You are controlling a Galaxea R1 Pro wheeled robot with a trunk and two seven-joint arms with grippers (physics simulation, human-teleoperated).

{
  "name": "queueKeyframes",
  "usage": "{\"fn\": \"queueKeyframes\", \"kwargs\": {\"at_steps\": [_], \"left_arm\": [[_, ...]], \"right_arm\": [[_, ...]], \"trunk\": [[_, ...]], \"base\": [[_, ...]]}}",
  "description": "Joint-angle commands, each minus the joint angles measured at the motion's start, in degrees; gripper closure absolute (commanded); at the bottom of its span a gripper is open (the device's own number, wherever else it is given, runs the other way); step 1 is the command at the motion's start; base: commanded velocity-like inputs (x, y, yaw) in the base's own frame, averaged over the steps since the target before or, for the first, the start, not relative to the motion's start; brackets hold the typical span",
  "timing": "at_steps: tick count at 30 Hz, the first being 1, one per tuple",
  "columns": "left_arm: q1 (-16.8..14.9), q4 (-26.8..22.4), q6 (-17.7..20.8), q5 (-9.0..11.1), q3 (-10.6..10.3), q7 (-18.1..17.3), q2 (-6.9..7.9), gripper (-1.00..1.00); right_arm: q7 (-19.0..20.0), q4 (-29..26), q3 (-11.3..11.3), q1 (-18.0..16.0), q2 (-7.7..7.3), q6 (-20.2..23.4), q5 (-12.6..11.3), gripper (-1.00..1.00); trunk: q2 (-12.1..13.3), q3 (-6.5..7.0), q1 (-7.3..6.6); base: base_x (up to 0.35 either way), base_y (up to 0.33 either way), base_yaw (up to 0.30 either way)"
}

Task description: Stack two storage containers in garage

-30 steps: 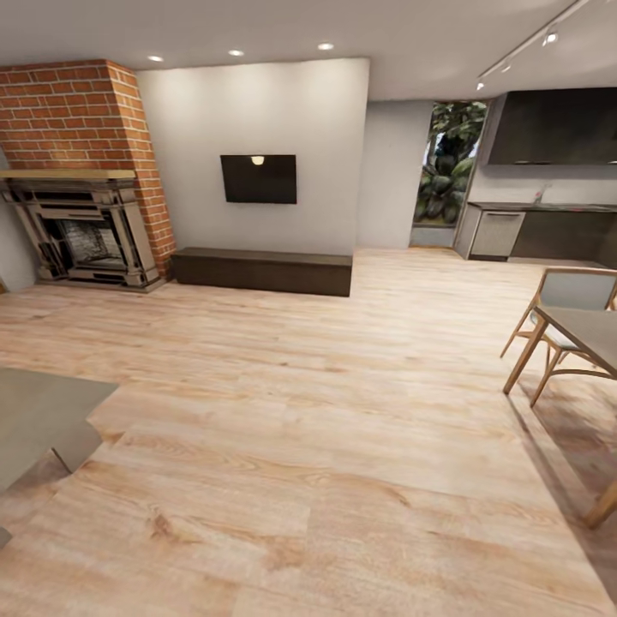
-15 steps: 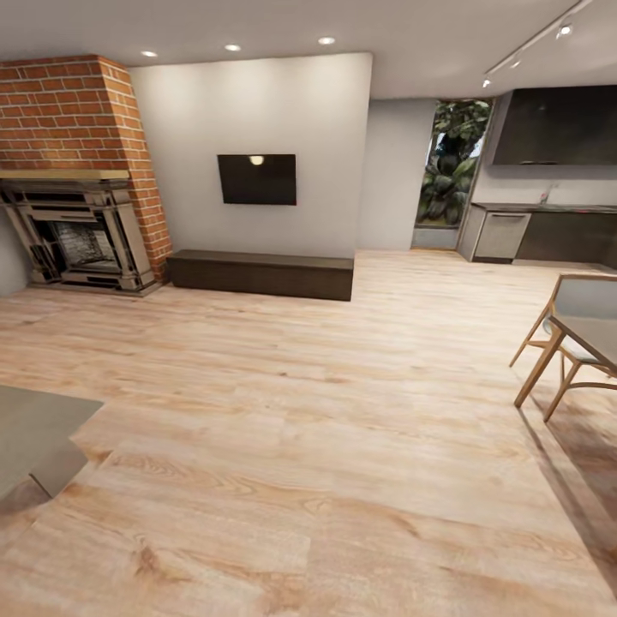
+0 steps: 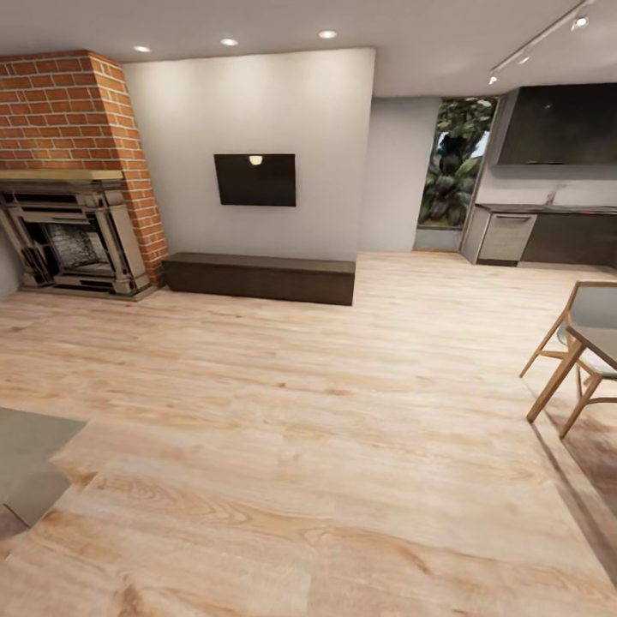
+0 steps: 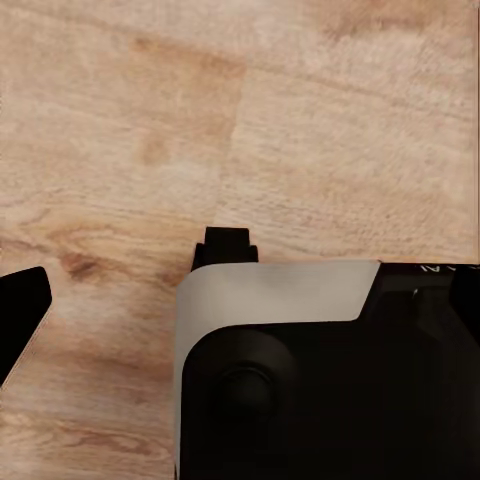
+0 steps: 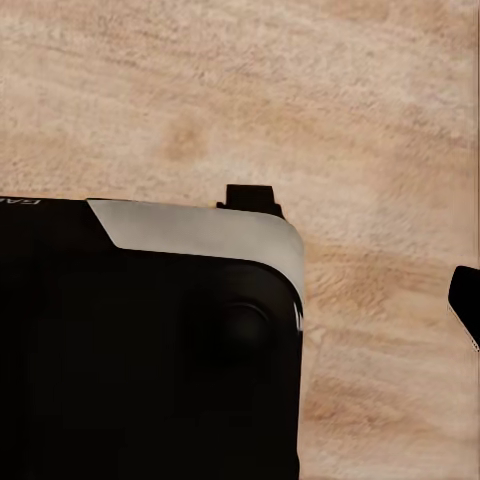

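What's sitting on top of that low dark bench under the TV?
Nothing is visible on the low dark bench; its top looks bare. The TV hangs on the wall above it. The head view cannot show what lies behind or under the bench.

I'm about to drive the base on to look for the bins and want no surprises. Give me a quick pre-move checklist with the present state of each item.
1. Storage containers in sight: not ok; none appears in the head view, so keep searching.
2. Room: ok; wood plank floor, brick fireplace and wall TV match the living room.
3. Path straight ahead: ok; open floor up to the low dark bench.
4. Right side clearance: cannot tell; the wooden chair and table stand close at the view's edge.
5. Left side clearance: cannot tell; a grey slab juts in low at the left.
6. Grippers free: cannot tell; the wrist views show the robot's body over the floor.
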Motion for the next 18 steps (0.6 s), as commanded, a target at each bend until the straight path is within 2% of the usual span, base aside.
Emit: {"fn": "queueKeyframes", "kwargs": {"at_steps": [1,18], "left_arm": [[0.0,0.0,0.2,0.4,-0.1,-0.2,0.02,-1.00],[0.0,-0.1,0.2,0.4,-0.1,-0.2,0.02,-1.00]], "right_arm": [[-0.1,0.1,0.5,-0.1,0.06,-0.3,-0.5,-1.00],[-0.1,0.1,0.5,-0.1,0.13,-0.2,-0.4,-1.00]], "trunk": [[0.0,-0.05,0.03],[0.0,-0.05,0.03]], "base": [[0.321,0.000,0.000],[0.321,0.000,0.000]]}}
